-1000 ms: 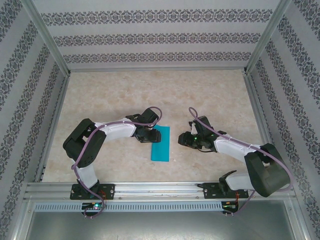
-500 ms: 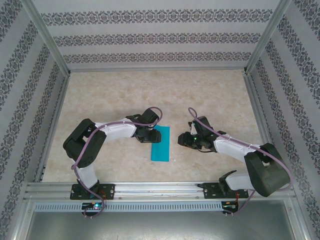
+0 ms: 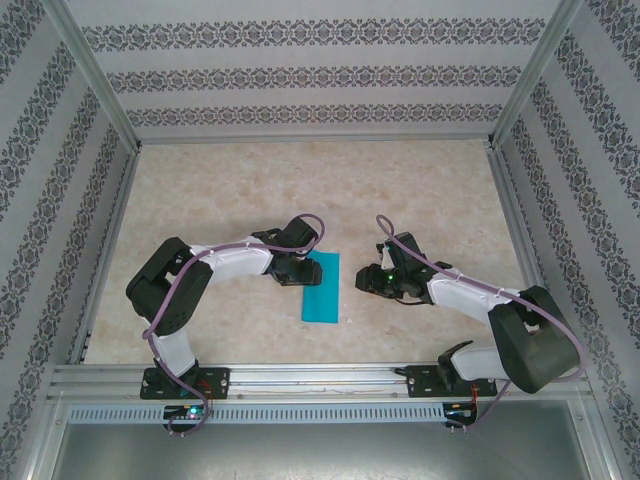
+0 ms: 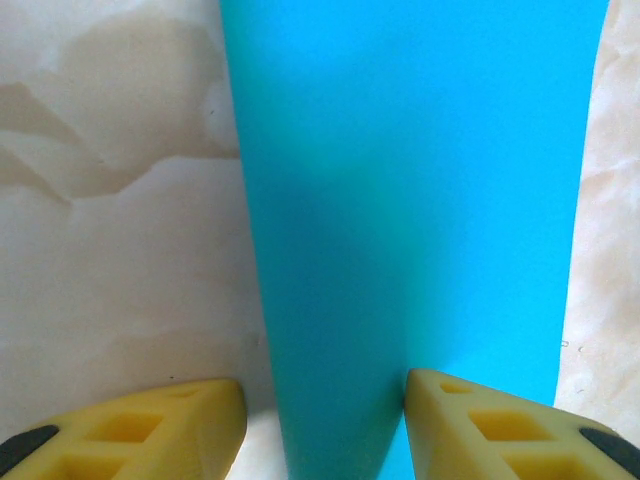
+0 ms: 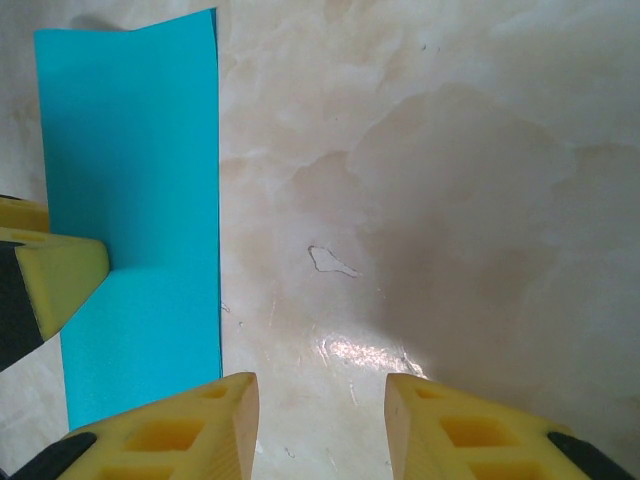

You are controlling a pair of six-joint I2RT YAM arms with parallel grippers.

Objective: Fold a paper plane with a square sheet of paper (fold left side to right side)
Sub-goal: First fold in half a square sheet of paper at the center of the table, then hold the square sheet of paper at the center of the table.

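**A:** Anything changed?

**B:** Barely. The right tool [image 5: 320,425] has shifted slightly. The square sheet of paper [image 3: 322,288] lies unmoved mid-desk [image 3: 400,190], a narrow strip, so the fold looks done.

**A:** Tools?

**B:** The left tool [image 4: 325,425] is released, straddling the strip's edge. The right is released, empty. One sheet, two tools.

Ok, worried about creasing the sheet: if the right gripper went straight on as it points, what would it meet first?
Probably the bare table, just beside the sheet of paper; depth is unclear.
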